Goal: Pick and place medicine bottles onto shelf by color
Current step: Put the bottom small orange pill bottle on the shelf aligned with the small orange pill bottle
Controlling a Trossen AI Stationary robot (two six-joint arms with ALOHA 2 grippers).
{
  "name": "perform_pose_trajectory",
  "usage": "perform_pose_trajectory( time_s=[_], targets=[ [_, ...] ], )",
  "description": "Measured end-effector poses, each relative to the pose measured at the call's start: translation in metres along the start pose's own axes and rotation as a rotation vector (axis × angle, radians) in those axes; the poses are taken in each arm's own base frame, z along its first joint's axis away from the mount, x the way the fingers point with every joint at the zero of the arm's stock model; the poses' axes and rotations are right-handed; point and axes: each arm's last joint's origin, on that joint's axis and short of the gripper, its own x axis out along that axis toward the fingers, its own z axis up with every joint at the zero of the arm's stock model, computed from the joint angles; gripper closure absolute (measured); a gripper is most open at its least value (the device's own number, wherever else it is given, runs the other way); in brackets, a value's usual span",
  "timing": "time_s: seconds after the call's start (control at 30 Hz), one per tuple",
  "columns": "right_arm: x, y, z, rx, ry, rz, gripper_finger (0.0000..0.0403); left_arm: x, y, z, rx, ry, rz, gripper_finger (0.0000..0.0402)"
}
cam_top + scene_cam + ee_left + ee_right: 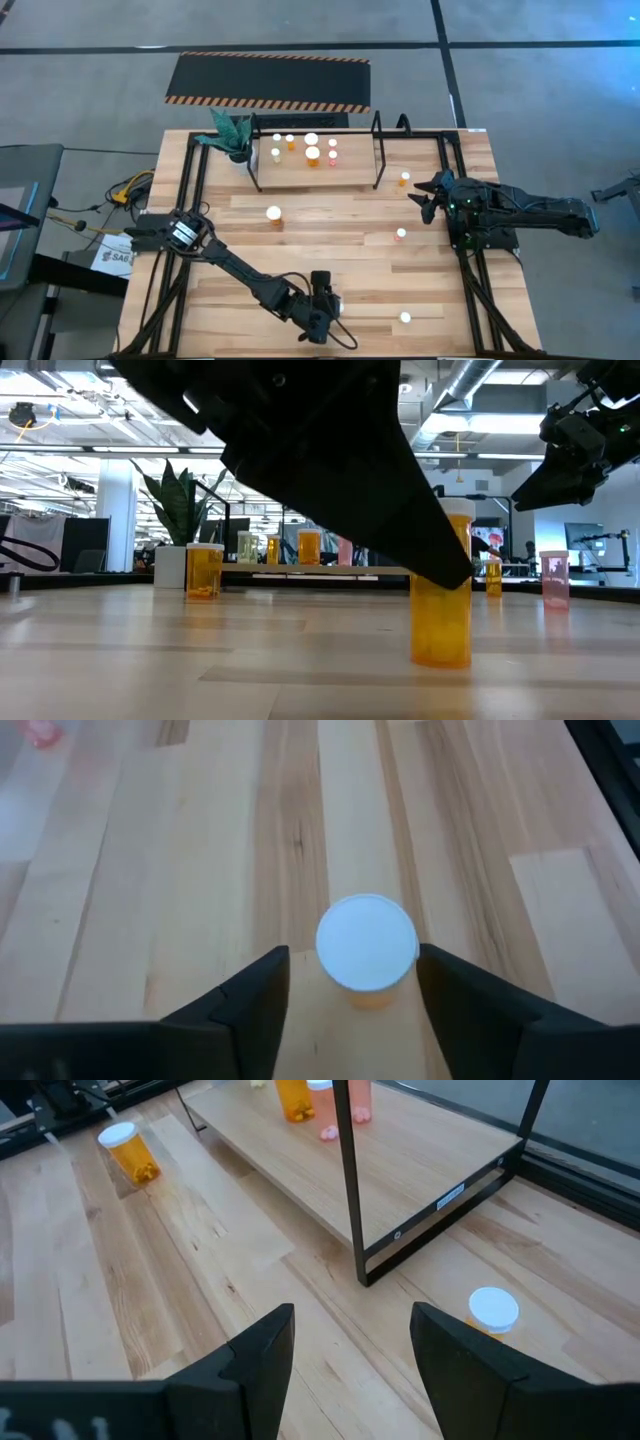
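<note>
A: Left gripper (331, 322) is parked at the near table edge, angled in at an orange bottle (366, 945). Jaws are apart, one finger each side of the white cap, gap visible on the left side only. Nothing is clamped yet; straddle looks set up for a slanted pick.

B: And mid-table?

A: Loose bottles are left standing well apart: one near the right front (405, 318), one further in (401, 234), a larger one left of centre (274, 213).

B: Right side?

A: Right gripper (428, 197) is held off the table near the shelf's (350, 180) right end, jaws apart and empty, likely waiting. Several bottles are already grouped on the shelf at the back.
</note>
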Motion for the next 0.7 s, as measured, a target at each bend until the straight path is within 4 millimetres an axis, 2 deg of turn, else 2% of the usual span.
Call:
perform_pose_trajectory(
  time_s=[0.37, 0.5, 0.7],
  targets=[
    [0.0000, 0.0000, 0.0000, 0.000, 0.000, 0.000, 0.0178, -0.0001, -0.0005, 0.0003, -0.008, 0.001, -0.016, 0.0299],
    [0.0000, 0.0000, 0.0000, 0.000, 0.000, 0.000, 0.0178, -0.0003, -0.0016, 0.0010, -0.015, 0.000, -0.043, 0.0309],
    [0.0000, 0.0000, 0.0000, 0.000, 0.000, 0.000, 0.0178, -0.0013, -0.0019, 0.0026, -0.029, -0.008, -0.054, 0.0303]
  ],
)
